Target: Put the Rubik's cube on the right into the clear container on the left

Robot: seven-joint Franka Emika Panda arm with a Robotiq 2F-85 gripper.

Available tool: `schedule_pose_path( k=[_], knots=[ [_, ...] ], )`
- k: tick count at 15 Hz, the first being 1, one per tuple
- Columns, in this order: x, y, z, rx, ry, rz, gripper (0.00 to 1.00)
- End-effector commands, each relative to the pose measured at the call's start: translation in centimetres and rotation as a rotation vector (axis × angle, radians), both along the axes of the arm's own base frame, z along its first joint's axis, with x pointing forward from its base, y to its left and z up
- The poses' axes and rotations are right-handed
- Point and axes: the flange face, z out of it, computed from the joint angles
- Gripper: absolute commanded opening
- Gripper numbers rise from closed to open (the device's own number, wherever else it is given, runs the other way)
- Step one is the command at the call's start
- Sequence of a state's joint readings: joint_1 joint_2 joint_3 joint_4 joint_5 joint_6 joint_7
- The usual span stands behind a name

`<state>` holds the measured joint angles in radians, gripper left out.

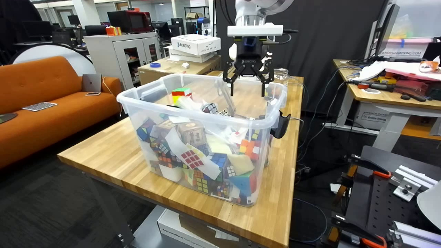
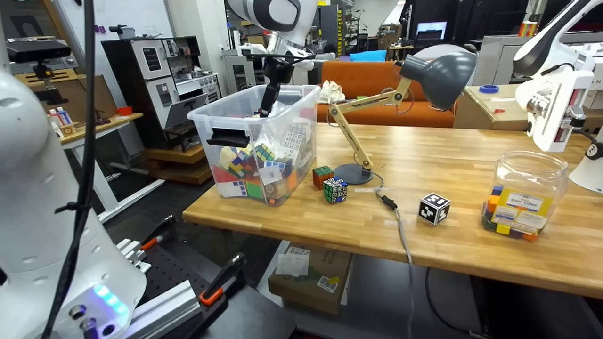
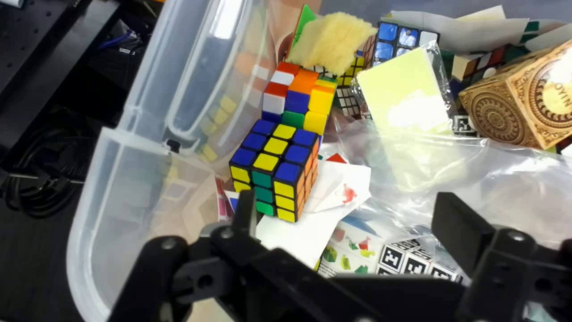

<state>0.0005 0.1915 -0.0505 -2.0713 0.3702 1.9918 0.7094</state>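
Observation:
The clear container (image 1: 255, 124) stands on the wooden table, filled with many cubes, papers and plastic bags; it also shows in an exterior view (image 2: 198, 114) and the wrist view (image 3: 85, 232). My gripper (image 1: 247, 93) is open and empty, pointing down inside the container's opening. In the wrist view its fingers (image 3: 346, 203) are wide apart. A blue, yellow and orange Rubik's cube (image 3: 275, 170) lies in the container near the left finger. On the table beside the container sit a red-and-green cube (image 2: 323, 177) and a green cube with white tagged faces (image 2: 335, 190). Which one is the task's cube I cannot tell.
A desk lamp (image 2: 354, 174) stands right beside the two table cubes. A black-and-white marker cube (image 2: 434, 208), a cable (image 2: 401, 226) and a jar of color cubes (image 2: 524, 207) are farther along the table. A second robot arm (image 2: 549, 84) is behind the jar.

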Motion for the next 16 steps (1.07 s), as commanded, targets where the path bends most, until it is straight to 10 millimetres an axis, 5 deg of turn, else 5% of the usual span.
schedule_pose_path(
  k=[1, 9, 16],
  knots=[
    [0.0, -0.1, 0.2, 0.001, 0.0, -0.002, 1.0],
    [-0.3, -0.4, 0.7, 0.013, -0.036, -0.001, 1.0],
    [-1.3, -3.8, 3.2, 0.001, -0.118, -0.093, 1.0]
  ],
)
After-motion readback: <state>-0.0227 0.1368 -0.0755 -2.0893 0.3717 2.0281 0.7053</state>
